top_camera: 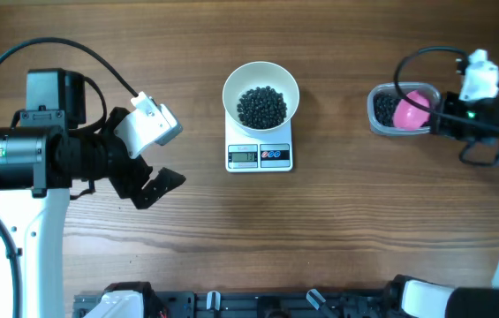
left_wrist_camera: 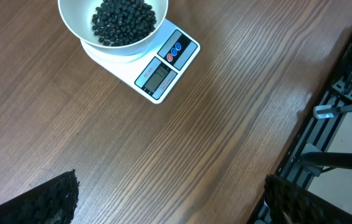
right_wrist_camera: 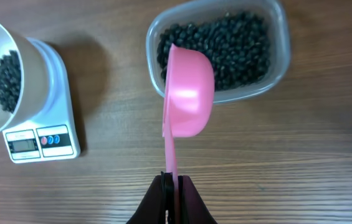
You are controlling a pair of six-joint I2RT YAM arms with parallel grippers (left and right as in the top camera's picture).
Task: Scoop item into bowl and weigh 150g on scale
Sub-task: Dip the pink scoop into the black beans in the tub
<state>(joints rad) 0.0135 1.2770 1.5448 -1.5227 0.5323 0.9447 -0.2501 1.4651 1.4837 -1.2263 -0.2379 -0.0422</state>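
The bowl [top_camera: 260, 88] sits on the scale [top_camera: 260, 156] at the middle of the table [top_camera: 337, 230], and a heap of beans [top_camera: 261, 107] covers its bottom. The scale's display [left_wrist_camera: 157, 76] faces the robot, with 3 round buttons [left_wrist_camera: 174, 51], 1 red and 2 blue, just beside it; the reading is too small to make out. Well to the right stands a clear tub [right_wrist_camera: 278, 37] holding more beans. The right gripper [right_wrist_camera: 172, 196] is pinched tight on the thin handle of a pink scoop [right_wrist_camera: 188, 93], whose cup is turned on edge over the tub's near rim. Whether the cup touches the beans or carries any cannot be told. The left gripper [top_camera: 150, 184] hangs over bare table to the left of the scale, well apart from it, jaws spread wide and holding nothing; in the left wrist view its 2 dark fingertips [left_wrist_camera: 57, 199] frame the lower corners, with bowl and scale at the top.
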